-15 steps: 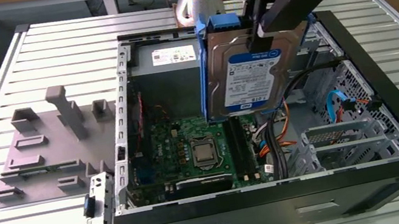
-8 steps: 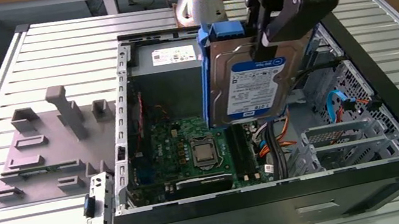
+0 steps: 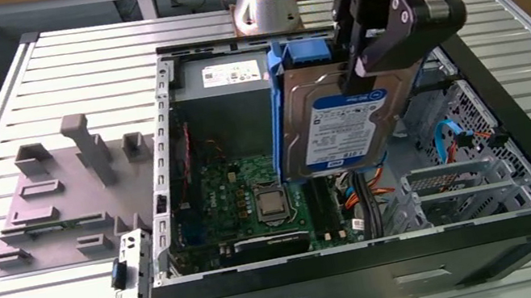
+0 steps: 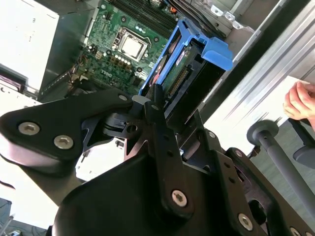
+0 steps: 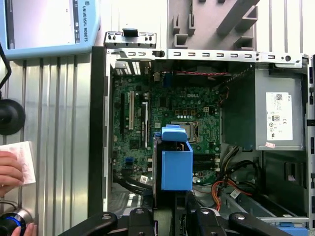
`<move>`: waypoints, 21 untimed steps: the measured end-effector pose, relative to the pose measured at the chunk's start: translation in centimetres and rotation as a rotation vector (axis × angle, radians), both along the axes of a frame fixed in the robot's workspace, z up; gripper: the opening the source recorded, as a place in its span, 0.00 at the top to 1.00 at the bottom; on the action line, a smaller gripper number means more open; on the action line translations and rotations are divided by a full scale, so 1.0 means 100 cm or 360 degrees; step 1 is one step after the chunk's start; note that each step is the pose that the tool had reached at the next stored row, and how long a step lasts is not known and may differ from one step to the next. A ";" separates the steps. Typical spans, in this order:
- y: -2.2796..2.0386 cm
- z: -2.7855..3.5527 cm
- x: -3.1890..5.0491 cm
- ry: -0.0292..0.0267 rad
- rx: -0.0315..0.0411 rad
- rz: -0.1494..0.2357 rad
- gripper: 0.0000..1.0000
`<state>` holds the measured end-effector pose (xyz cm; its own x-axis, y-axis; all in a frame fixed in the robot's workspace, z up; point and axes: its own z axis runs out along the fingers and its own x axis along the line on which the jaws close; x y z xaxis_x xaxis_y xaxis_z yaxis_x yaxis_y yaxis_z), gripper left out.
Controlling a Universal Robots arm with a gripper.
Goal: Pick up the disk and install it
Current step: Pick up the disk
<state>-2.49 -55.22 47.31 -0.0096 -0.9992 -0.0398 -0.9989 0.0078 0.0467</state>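
Note:
The disk is a silver hard drive with a white-and-blue label and blue plastic side rails. It hangs nearly on edge above the open computer case, over the motherboard. My black gripper is shut on the disk's upper part, one finger across the labelled face. In both wrist views the disk juts out from between my gripper's fingers, its blue rail end pointing away over the case's inside.
A grey power-supply box sits at the case's far end and metal drive cages at the exterior view's right. A grey fixture plate lies on the slatted table beside the case. A person's hand rests off the case's near side.

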 end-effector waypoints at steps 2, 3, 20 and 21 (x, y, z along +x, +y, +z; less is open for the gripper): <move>-0.0035 -0.0003 0.0000 0.00000 0.0000 0.0000 0.65; -0.0052 -0.0004 0.0000 0.00000 0.0000 0.0000 0.65; -0.0092 -0.0008 0.0079 0.00001 0.0000 0.0000 0.65; -0.0092 -0.0008 0.0079 0.00000 0.0000 0.0000 0.65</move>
